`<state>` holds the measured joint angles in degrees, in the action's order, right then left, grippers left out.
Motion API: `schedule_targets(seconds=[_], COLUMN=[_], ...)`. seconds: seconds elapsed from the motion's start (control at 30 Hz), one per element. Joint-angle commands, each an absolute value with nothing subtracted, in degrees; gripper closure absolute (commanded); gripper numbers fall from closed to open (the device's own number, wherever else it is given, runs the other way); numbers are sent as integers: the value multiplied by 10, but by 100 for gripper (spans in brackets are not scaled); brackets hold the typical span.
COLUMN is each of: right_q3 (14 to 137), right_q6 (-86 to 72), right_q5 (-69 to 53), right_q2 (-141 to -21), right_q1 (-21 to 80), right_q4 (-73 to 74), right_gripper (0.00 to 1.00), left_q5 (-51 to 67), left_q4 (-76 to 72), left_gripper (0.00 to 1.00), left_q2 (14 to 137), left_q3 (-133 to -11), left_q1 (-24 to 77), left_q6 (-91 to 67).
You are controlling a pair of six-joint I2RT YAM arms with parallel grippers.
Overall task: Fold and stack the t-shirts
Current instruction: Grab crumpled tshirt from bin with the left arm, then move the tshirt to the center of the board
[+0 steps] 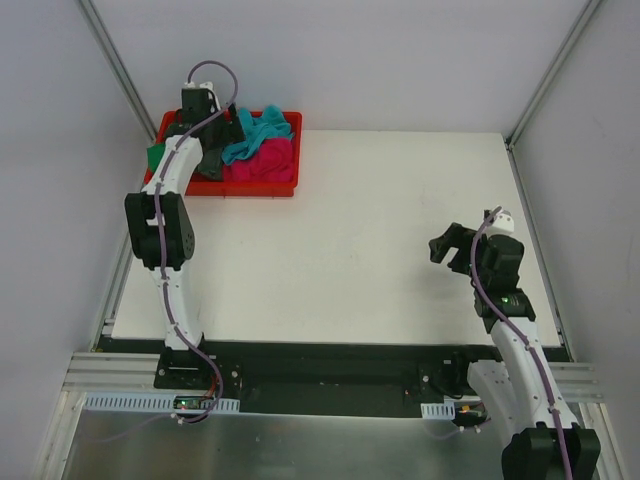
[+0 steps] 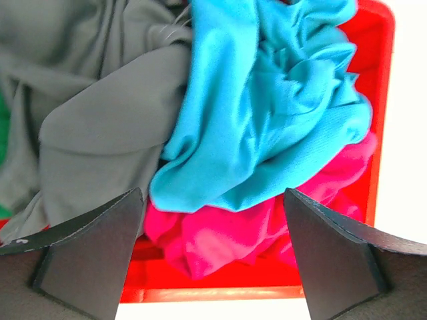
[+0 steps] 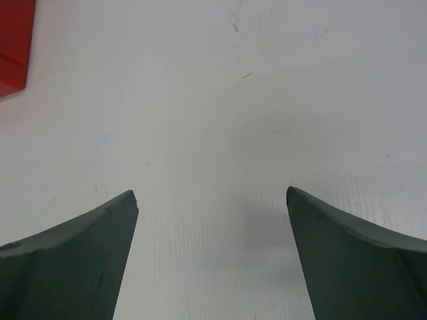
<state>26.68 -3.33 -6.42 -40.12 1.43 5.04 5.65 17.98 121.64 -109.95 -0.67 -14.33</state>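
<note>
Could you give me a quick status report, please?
Left gripper open, over the teal t-shirt in the red bin. Right gripper open over the table. Grey t-shirt and pink t-shirt pressed against it; none folded.

Crumpled t-shirts [image 1: 258, 148] fill the red bin [image 1: 262, 189].
</note>
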Motion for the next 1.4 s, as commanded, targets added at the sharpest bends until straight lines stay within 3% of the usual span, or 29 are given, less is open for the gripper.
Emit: schedule_targets(seconds=[0.0,0.1,0.23,0.37,0.4,0.47,0.5,0.73,1.03,1.23,1.37], right_q3=[292,293,294,296,297,299,299,301,290,275,272], right_q6=[-22,-23,-21,-18,-17,-17,-17,-18,-23,-32,-39], right_q5=[-55,-53,-43,-36,-36,-33,-33,-48,-80,-73,-56], right_q2=[-408,-412,-416,-421,-422,-424,-424,-417,-359,-307,-281], right_q1=[18,18,17,18,18,17,18,18,18,17,18], right_q4=[39,40,42,43,44,47,47,47,41,34,36], right_gripper=[4,4,4,4,4,4,4,4,4,4,4], left_q5=[104,112,118,131,140,151,154,132,301,401,406], left_q4=[177,177,178,178,178,178,178,177,152,134,126], left_gripper=[17,19,29,47,59,97,100,100,100,100,100], left_q2=[1252,1292,1345,1384,1388,1384,1377,1250,1036,915,867], left_q3=[-1168,-1219,-1276,-1311,-1316,-1317,-1317,-1362,-1351,-1298,-1241], left_q1=[-2,-2,14,18,20,23,25,38,56,155,242], left_q6=[-151,-162,-178,-185,-183,-183,-183,-192,-272,-269,-248])
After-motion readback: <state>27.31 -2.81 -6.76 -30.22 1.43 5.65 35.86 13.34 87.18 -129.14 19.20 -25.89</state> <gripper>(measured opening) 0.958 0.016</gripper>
